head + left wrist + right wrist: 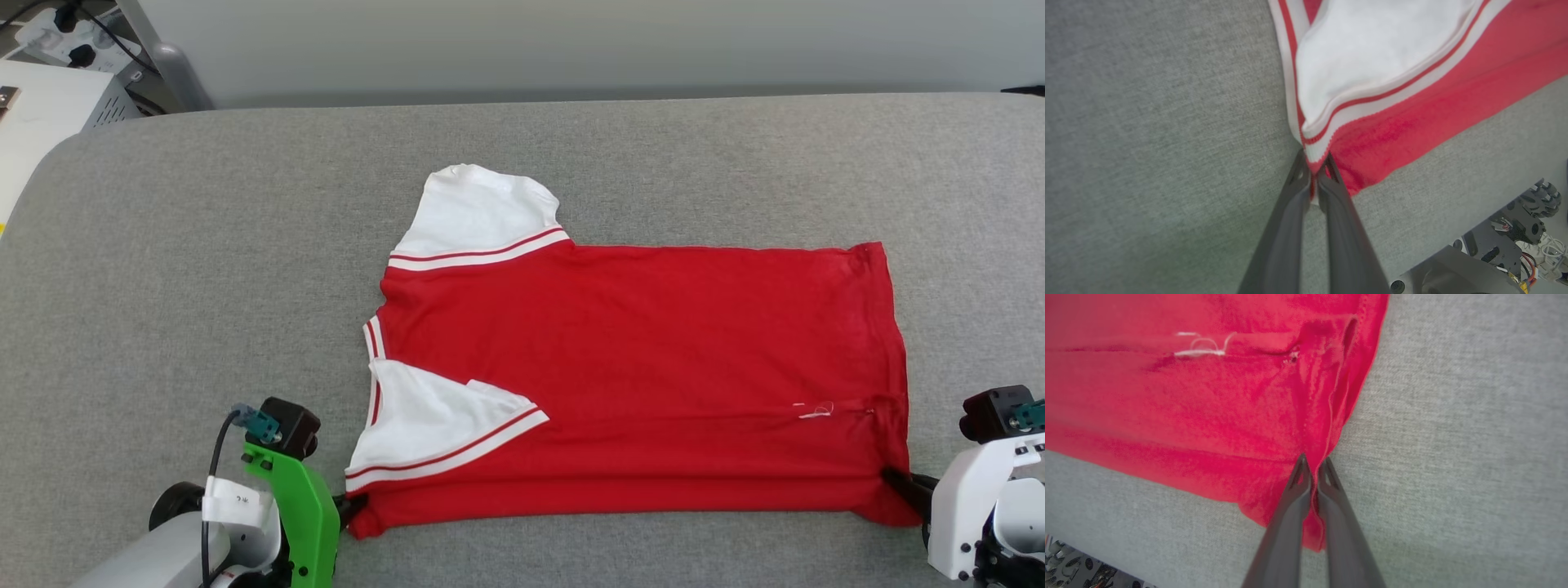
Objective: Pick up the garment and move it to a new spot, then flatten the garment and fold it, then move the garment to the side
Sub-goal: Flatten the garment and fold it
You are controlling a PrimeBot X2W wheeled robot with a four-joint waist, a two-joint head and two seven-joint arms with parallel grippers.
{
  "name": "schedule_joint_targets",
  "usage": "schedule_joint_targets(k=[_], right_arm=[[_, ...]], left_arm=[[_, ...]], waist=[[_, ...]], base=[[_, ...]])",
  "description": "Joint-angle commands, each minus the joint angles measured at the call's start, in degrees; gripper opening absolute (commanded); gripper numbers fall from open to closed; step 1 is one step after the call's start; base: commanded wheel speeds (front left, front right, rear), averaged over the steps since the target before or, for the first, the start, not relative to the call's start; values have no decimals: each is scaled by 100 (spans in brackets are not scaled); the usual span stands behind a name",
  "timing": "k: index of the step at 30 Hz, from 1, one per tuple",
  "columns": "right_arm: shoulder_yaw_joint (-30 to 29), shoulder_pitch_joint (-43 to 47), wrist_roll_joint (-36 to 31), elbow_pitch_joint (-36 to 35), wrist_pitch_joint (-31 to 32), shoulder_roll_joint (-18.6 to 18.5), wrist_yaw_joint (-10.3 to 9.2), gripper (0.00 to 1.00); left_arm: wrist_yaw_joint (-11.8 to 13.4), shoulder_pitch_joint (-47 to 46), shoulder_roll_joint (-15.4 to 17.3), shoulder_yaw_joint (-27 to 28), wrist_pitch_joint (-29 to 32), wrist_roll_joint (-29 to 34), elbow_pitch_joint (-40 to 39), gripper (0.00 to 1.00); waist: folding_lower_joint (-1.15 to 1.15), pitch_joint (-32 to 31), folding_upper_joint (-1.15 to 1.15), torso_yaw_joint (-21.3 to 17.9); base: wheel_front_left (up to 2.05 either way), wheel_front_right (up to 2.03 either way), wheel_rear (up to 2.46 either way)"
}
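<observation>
1. Garment [637, 367]: a red shirt was laid flat on the grey padded surface with a plain red face up. It was set toward the near edge, with the neck end turned to the robot's left and the hem to its right.
2. Far sleeve [478, 214]: white and edged with red-and-white striped trim, it was spread out past the far long edge of the red body.
3. Near sleeve [424, 425]: white with the same trim, it was folded inward and laid over the red body.
4. Thread [815, 410]: a short loose white loop was noted on the red cloth near the hem, beside a seam line.
5. Left gripper [1314, 165]: the fingers were clenched on the garment's near left corner, and striped trim and red cloth were pinched between the dark tips.
6. Right gripper [1314, 463]: the fingers were clenched on the near right hem corner, and a fold of red cloth was nipped between the tips.
7. Green bracket [298, 506]: it was mounted on the left wrist, with a black cable looped beside it.
8. Surface [204, 286]: grey woven fabric with a rounded far left corner.
9. Wall [571, 41]: a pale wall was seen behind the surface.
10. White box [49, 106]: it was placed off the far left corner, with a power strip [49, 28] and dark cables behind it.
</observation>
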Motion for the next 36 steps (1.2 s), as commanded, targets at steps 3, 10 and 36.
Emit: schedule_joint_targets(k=[3,10,36], right_arm=[[-56,-65,-22,172,-282,113,-5,100],[-346,13,-335,56,-1151,182,-5,100],[-1864,-128,-2834,-2450,-2742,1910,-5,100]], left_arm=[[-4,12,-23,10,-161,50,172,100],[82,-176,90,183,-602,295,41,100],[-214,-3867,-585,1136,-731,978,1207,100]], waist=[[0,-84,0,22],[0,-318,0,27],[0,1134,0,-807]], base=[[0,0,0],[0,0,0],[0,0,0]])
